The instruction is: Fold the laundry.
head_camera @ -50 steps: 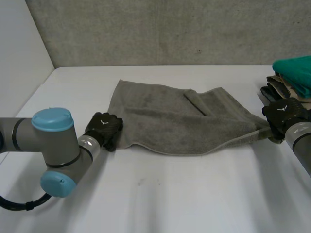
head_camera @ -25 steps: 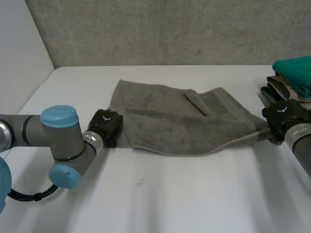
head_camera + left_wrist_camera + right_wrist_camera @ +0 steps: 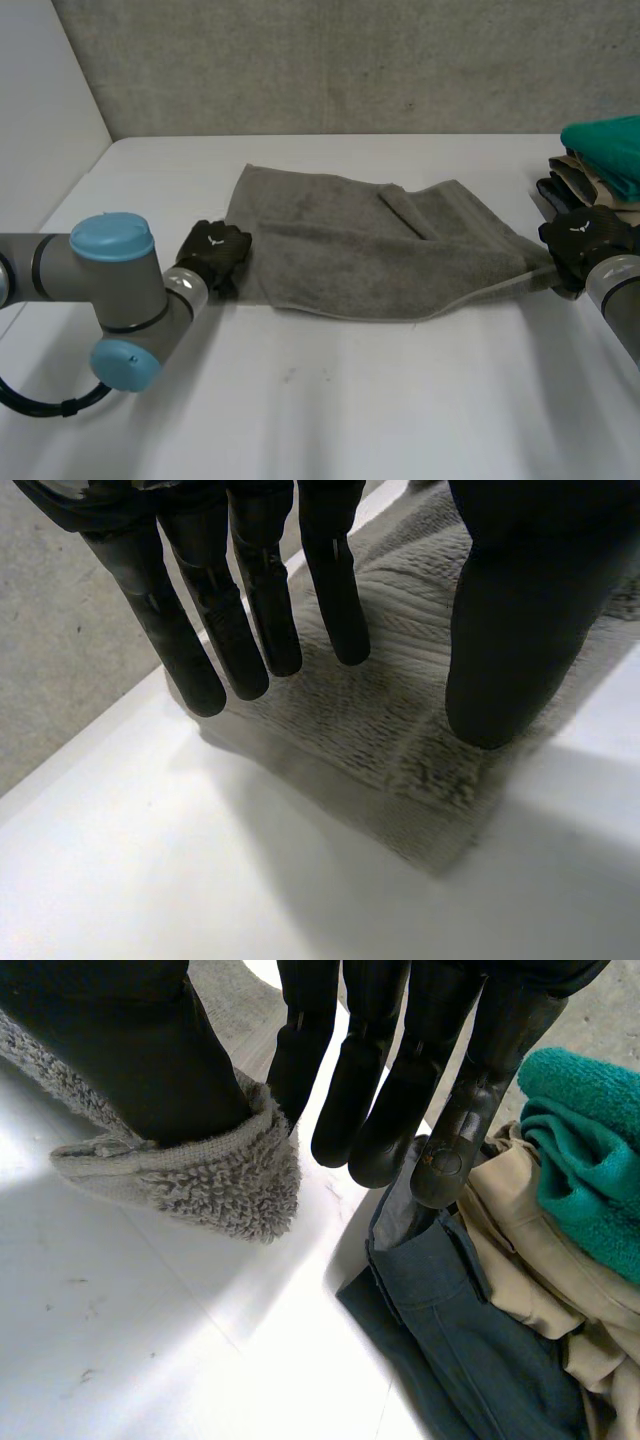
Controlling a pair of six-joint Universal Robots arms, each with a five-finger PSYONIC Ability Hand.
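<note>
Two robot hands bracket a grey towel (image 3: 370, 260) on your white desk (image 3: 350, 400), one at each end of the cloth. The towel lies spread but rumpled across the middle of the desk, with a fold running over its far half and its right end tapering into a narrow tail toward the desk's right edge. Your left robot hand (image 3: 215, 255) sits at the towel's near left corner. Its wrist view shows the fingers (image 3: 268, 600) straight and parted from the thumb (image 3: 520, 610), holding nothing, with the fingertips over the corner's hem and the thumb low over the pile. Whether either touches the cloth cannot be told. Your right robot hand (image 3: 585, 240) has the towel's right corner pinched: the looped edge is wrapped against its thumb (image 3: 130, 1050), with the straight fingers (image 3: 390, 1080) set behind it, and the corner is lifted a little off the desk. Just beyond that hand, at the desk's right edge, sits a stack of other laundry: a teal cloth (image 3: 590, 1150) on top, a beige garment (image 3: 530, 1260) beneath it and a dark blue garment (image 3: 450, 1340) at the bottom, nearest the fingertips. Behind the desk rises a concrete wall (image 3: 350, 60)
</note>
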